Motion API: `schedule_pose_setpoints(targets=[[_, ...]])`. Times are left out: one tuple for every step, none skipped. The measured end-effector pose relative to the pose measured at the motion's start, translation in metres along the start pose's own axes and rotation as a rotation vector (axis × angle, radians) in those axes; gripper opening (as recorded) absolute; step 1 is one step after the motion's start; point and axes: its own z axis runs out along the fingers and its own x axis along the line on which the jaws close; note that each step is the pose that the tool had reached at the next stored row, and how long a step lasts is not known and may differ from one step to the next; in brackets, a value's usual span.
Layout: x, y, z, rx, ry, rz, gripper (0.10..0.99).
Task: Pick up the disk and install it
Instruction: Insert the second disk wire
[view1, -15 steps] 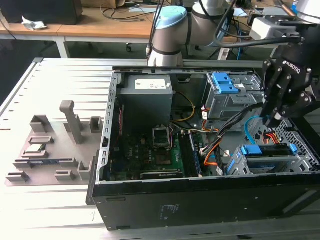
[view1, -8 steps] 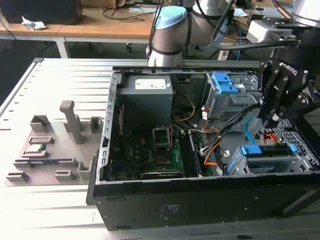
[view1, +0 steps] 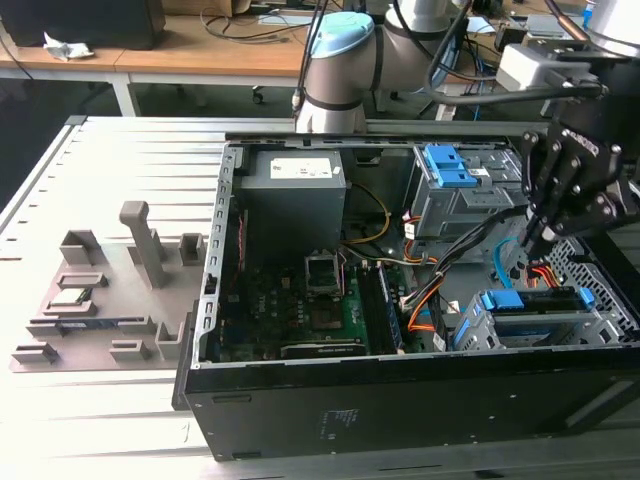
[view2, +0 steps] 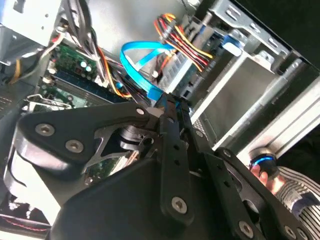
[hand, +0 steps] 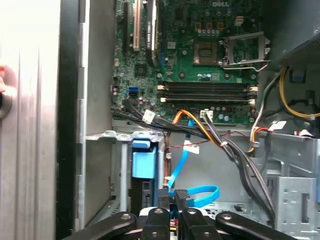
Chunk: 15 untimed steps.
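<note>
Exterior view has the black gripper (view1: 540, 235) inside the open black computer case (view1: 400, 400), fingers pressed together, the end of the flat blue cable held between them; I'd go slow with that cable (hand: 192, 192).

I see a metal worktable (view1: 120, 160) with long ridged slats running across its top. An open black computer case (view1: 400, 400) lies on its side directly on it, toward the exterior view's right. On the exterior view's left, a grey parts fixture (view1: 110, 290) sits flat on the slats, and a small chip with a green rim (view1: 72, 297) rests in it
</note>
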Motion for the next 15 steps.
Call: schedule_pose_setpoints(targets=[[0.0068, 0.0002, 0.0019, 0.000, -0.0001, 0.000, 0.161], [0.0142, 0.0004, 0.0059, 0.000, -0.0001, 0.000, 0.161], [0.0171, 0.0002, 0.0092, 0.000, 0.0000, 0.000, 0.161], [0.0177, -0.0008, 0.0124, 0.000, -0.0001, 0.000, 0.161], [0.0177, -0.0024, 0.0153, 0.000, -0.0001, 0.000, 0.161], [0.0175, -0.0037, 0.0176, 0.000, -0.0001, 0.000, 0.161], [0.0173, -0.0043, 0.0195, 0.000, 0.0000, 0.000, 0.161], [0.0171, -0.0052, 0.0220, 0.000, 0.0000, 0.000, 0.161], [0.0169, -0.0057, 0.0241, 0.000, 0.0000, 0.000, 0.161], [0.0168, -0.0063, 0.0255, 0.000, -0.0001, 0.000, 0.161], [0.0167, -0.0075, 0.0271, -0.001, -0.0002, 0.000, 0.161], [0.0166, -0.0093, 0.0282, -0.001, -0.0001, 0.000, 0.161], [0.0164, -0.0103, 0.0290, -0.001, -0.0006, 0.000, 0.161], [0.0159, -0.0109, 0.0297, -0.001, -0.0011, 0.000, 0.161], [0.0147, -0.0115, 0.0305, -0.001, -0.0022, -0.001, 0.161]])
